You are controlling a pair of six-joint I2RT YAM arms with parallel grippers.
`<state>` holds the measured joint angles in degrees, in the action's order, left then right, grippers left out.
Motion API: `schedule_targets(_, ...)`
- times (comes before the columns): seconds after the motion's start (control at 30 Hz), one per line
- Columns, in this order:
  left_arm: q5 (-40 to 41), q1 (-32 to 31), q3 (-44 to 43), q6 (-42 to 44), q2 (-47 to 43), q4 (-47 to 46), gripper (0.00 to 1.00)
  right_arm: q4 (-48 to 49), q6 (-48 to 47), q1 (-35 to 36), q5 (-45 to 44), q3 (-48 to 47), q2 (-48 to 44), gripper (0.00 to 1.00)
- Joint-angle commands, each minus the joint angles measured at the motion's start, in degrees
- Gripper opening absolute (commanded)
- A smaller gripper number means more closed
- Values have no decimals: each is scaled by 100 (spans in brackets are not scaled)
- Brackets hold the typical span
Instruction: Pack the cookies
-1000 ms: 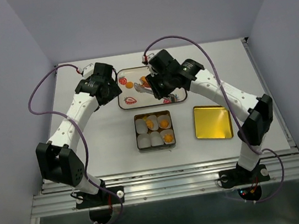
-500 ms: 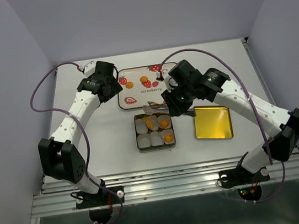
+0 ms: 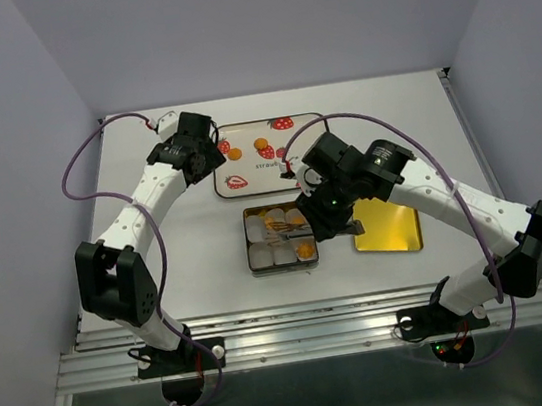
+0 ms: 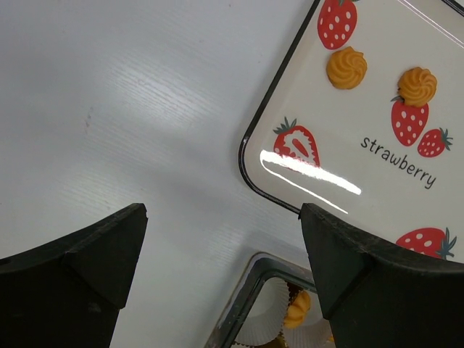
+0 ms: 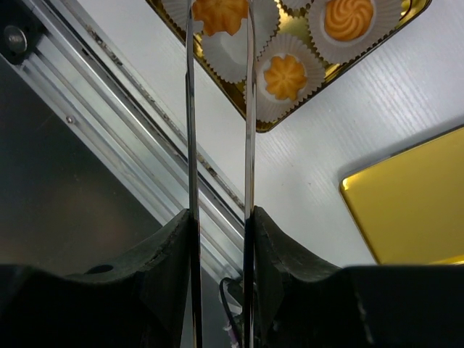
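Packing past the halfway mark, judging by the count. Right gripper: clamped on slim metal tongs, one cookie pinched between their tips, just above an empty paper cup in the near row of the tin. Two more cookies already seated in cups in that wrist view; part of the tin hidden under the arm from above, so no firm total. Left gripper: spread wide, holds nothing, hovers over bare table just beside the strawberry tray. On that tray, two cookies not yet picked, near each other but apart. Gold lid flat on the table to the right of the tin, not on it. Left to do, probably: release of the held cookie into its cup, two more trips to the tray, then perhaps the lid.
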<state>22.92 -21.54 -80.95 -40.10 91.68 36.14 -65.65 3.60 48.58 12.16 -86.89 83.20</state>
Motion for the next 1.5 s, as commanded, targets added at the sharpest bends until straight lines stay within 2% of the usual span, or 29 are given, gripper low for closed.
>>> schedule_targets(0.0, 125, -43, 149, 11, -54, -107, 99, 26, -78, 152, 67, 163, -137, 40)
schedule_targets(0.5, 134, -52, 475, -51, -212, -204, 99, 395, -87, 372, -618, 507, -14, 42)
schedule_targets(1.07, 204, -52, 598, -60, -352, -169, 99, 553, -131, 583, -680, 542, 109, 43)
schedule_targets(1.47, 222, -43, 624, -7, -353, -169, 99, 553, -122, 688, -1128, 639, 135, 44)
